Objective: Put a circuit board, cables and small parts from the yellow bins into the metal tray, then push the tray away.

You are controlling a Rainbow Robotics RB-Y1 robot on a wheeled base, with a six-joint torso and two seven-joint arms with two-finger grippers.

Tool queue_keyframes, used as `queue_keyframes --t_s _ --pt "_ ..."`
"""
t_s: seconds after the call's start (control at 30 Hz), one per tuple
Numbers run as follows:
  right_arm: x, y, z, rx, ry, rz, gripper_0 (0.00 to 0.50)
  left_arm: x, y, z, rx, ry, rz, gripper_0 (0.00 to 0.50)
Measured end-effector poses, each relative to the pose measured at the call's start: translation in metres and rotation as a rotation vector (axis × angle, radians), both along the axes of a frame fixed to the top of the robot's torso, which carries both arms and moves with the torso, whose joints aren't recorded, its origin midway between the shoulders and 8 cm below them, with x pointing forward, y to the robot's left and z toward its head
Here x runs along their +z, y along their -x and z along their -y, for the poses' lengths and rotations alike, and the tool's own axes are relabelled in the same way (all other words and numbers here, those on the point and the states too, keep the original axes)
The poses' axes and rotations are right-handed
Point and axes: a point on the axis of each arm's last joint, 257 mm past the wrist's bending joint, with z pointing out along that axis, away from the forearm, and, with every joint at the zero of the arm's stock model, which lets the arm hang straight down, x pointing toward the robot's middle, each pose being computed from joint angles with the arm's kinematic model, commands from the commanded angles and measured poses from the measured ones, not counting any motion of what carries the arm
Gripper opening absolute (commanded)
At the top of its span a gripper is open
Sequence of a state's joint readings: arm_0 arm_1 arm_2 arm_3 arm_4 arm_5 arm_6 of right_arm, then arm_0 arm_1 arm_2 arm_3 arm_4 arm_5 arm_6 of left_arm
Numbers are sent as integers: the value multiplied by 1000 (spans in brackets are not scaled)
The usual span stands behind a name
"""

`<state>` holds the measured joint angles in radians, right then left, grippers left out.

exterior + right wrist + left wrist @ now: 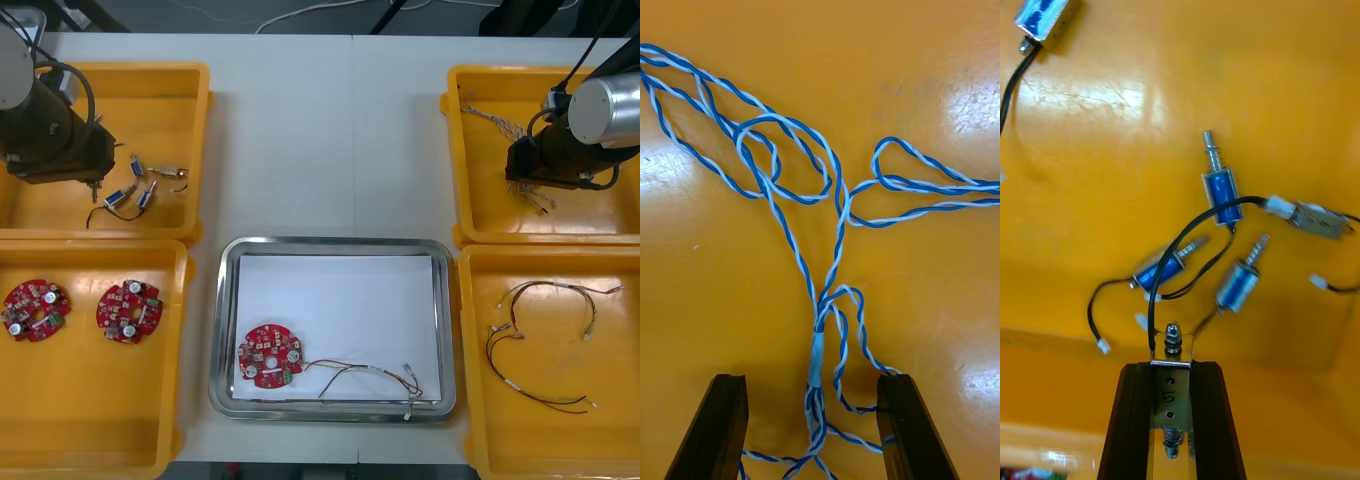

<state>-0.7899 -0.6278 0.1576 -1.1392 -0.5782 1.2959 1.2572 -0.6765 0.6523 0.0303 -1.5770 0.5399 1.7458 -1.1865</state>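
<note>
Left of the metal tray point(330, 242), left tool point(1171, 369) clamps a small metal part point(1173, 339); right tool point(812, 384) gapes astride twisted cable point(836, 247).

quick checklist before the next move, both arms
1. Left gripper shut on a small metal part: ok.
2. That part's black lead free of the other small parts: cannot tell, it arches over them.
3. Right gripper open astride the blue and white cable: ok.
4. One cable alone between its fingers: cannot tell, several strands tangle there.
5. Bare room in the metal tray beyond the circuit board and red and yellow cable: ok.
</note>
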Motion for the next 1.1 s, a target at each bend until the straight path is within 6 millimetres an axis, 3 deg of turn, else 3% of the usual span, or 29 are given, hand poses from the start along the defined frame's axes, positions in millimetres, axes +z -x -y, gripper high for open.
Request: queue_keyframes --t_s 0.23,0.57,0.63,0.67,0.7,0.77,0.8,1.1 --pt "1 -3 2 -2 6 17 500 -26 -18 -26 3 -14 -2 0" --pt "-3 -4 4 -4 5 26 487 -35 -46 -45 -3 -29 63 0" --pt "-3 -4 4 -4 5 26 407 -39 -49 -49 10 -22 68 0" --pt "-3 -4 4 -4 5 25 318 -41 -50 -51 16 -19 66 0" --pt "-3 -4 4 -4 5 25 193 -43 -51 -53 21 -17 64 0" --pt "-3 -4 4 -4 6 25 30 -45 -51 -54 25 -15 59 0" --pt "-3 -4 4 -4 5 25 0 -46 -50 -54 24 -15 58 0" --pt "-3 -4 4 -2 7 25 0 -46 -50 -52 -34 -39 50 0"
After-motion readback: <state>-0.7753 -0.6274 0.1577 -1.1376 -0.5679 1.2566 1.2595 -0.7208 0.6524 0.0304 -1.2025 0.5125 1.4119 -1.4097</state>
